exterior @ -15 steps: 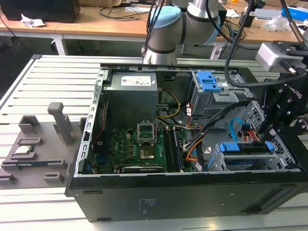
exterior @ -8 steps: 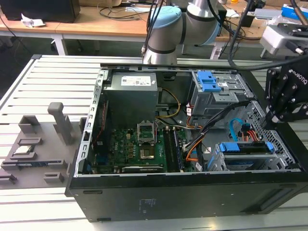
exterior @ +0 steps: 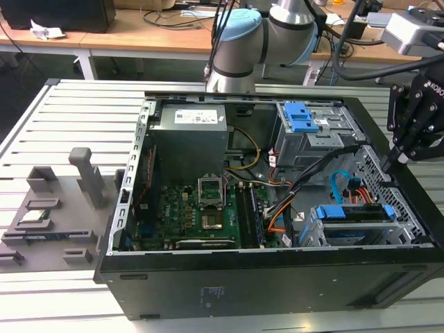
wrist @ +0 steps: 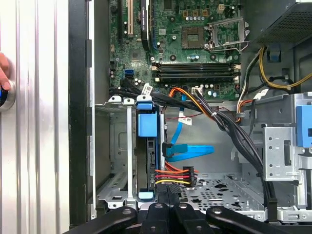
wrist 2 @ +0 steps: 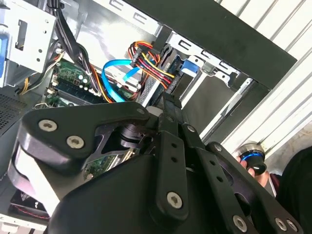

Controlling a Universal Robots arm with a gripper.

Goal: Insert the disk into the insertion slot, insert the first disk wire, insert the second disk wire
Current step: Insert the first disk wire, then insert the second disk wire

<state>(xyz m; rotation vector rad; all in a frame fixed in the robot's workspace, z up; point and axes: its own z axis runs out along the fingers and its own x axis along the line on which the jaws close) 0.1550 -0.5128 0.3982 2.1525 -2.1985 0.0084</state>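
The disk (exterior: 349, 212) lies in the insertion slot (exterior: 411, 220), the perforated grey cage at the case's corner on the exterior view's right. In the first wrist view the disk's blue carrier (wrist: 147, 124) stands edge-on inside the cage (wrist: 114, 161). A multicoloured wire bundle (wrist: 173, 175) ends in a black plug against the disk's edge. A flat blue wire (wrist: 191, 151) also reaches that edge. My gripper (exterior: 401, 158) hangs shut and empty just above the cage. Its fingertips (wrist: 168, 195) are pressed together near the multicoloured plug (wrist 2: 146, 56).
A taller grey bay with a blue latch (exterior: 302, 116) stands at the case's back. The motherboard (exterior: 201, 215) and power supply (exterior: 191, 128) fill the rest. A grey fixture plate (exterior: 48, 215) lies outside. A hand (wrist: 3, 68) rests by a blue-ringed button (wrist 2: 252, 158) beside the case.
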